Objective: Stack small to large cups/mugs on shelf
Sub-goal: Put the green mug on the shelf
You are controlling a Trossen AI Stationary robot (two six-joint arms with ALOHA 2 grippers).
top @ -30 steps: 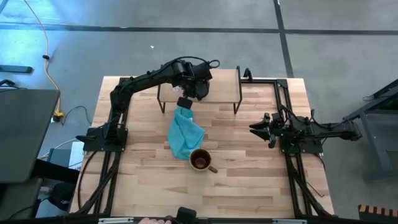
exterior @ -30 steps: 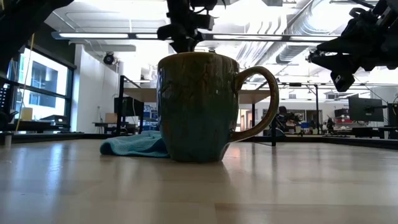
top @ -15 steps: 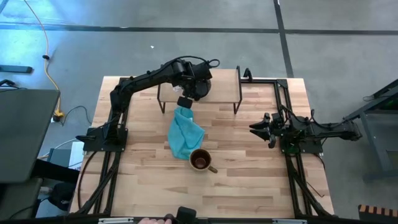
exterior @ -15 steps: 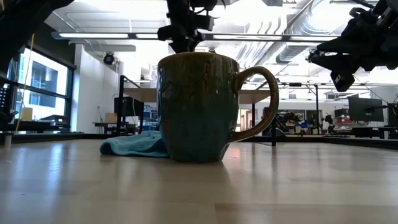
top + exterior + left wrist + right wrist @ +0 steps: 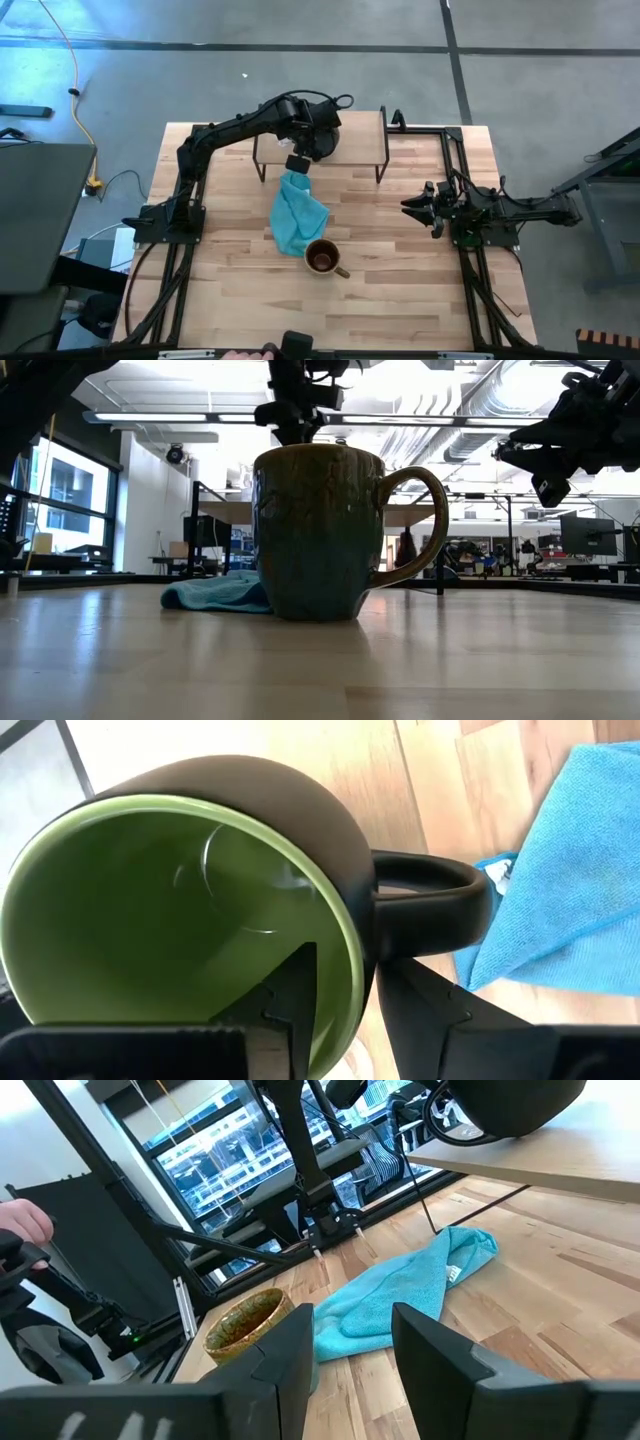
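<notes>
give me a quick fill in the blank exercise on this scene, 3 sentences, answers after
1. The left gripper grips the rim of the dark mug, whose inside is ____.
2. The olive-tan mug stands on the table touching the ____ cloth.
3. The right gripper is open and holds ____.

Missing words: green; blue; nothing

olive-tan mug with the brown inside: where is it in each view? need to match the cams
High view: olive-tan ceramic mug with brown inside stands on the table, low centre, at the lower edge of the teal-blue cloth.
Low view: mug fills the centre; cloth behind, to its left.
Left wrist view: not in it.
Right wrist view: mug's rim at lower left, beside the cloth.
Shared landmark: the cloth.
</notes>
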